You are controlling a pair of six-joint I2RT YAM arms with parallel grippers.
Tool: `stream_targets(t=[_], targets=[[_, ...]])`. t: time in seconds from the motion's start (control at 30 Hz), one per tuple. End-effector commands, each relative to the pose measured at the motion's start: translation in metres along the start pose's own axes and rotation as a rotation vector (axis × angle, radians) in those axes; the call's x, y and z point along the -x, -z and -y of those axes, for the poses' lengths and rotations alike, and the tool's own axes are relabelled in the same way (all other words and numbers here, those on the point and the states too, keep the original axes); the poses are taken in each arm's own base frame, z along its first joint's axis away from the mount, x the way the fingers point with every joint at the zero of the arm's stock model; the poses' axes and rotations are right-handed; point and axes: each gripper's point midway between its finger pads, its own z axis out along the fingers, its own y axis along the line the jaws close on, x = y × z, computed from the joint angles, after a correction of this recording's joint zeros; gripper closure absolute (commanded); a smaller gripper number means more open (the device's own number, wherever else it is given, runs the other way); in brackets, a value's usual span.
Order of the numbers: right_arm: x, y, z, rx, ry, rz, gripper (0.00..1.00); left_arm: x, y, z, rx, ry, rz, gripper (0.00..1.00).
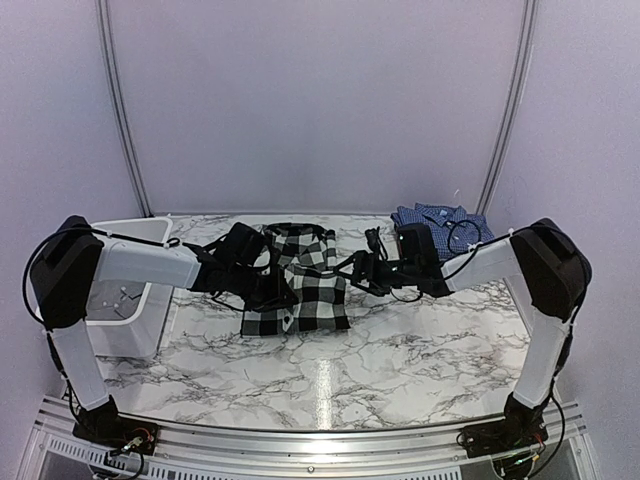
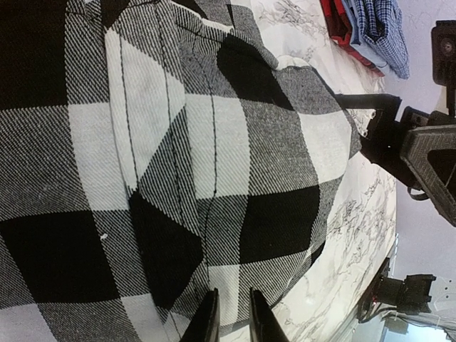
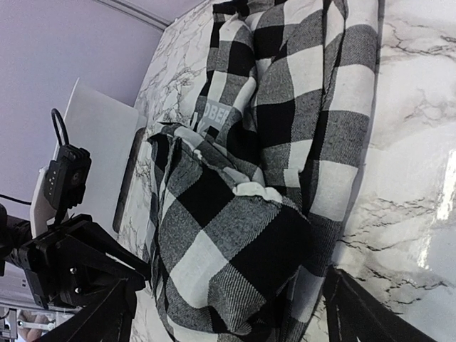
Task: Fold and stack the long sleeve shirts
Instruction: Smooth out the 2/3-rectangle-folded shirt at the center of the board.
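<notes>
Check shirt (image 1: pixel 300 290) lies at mid-table (image 1: pixel 330 380), partly folded, one layer doubled over on itself and bunched. White lettering (image 3: pixel 217 122) shows on a fold, only partly legible.

Blue shirt (image 1: pixel 440 217) lies at the far right corner, well apart from the check shirt. In the left wrist view it rests on a red item (image 2: pixel 338 18).

Left gripper (image 2: pixel 233 303) is low over the check shirt's near edge. Its jaws are almost together, with a narrow slit and cloth showing in the gap. Cannot tell whether the cloth is nipped.

Right gripper (image 3: pixel 231 285) has its jaws wide apart, one finger either side of the bunched fold, holding nothing.

The two grippers face each other across the shirt. Bin (image 1: pixel 125 320) stands at the table's left edge
</notes>
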Motion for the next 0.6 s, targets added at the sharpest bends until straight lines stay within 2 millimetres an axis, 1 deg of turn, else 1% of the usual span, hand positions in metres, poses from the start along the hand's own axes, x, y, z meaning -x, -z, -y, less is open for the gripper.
stream_targets(t=[0.0,0.13,0.27,0.37,0.57], targets=[[0.004,-0.006,-0.009,0.089,-0.046,-0.001,0.15,0.000,-0.004,0.004,-0.013,-0.010,-0.005,0.84],[-0.003,-0.015,-0.005,0.117,-0.087,-0.031,0.25,-0.001,-0.005,0.004,-0.011,-0.009,-0.007,0.84],[-0.003,-0.020,-0.003,0.129,-0.102,-0.036,0.36,-0.004,-0.006,0.003,-0.009,-0.007,-0.013,0.85],[0.000,-0.025,-0.004,0.139,-0.098,-0.039,0.45,-0.006,-0.007,0.003,-0.007,-0.007,-0.019,0.85],[0.009,-0.039,0.000,0.130,-0.065,-0.052,0.56,-0.011,-0.008,0.002,-0.004,-0.008,-0.027,0.86]])
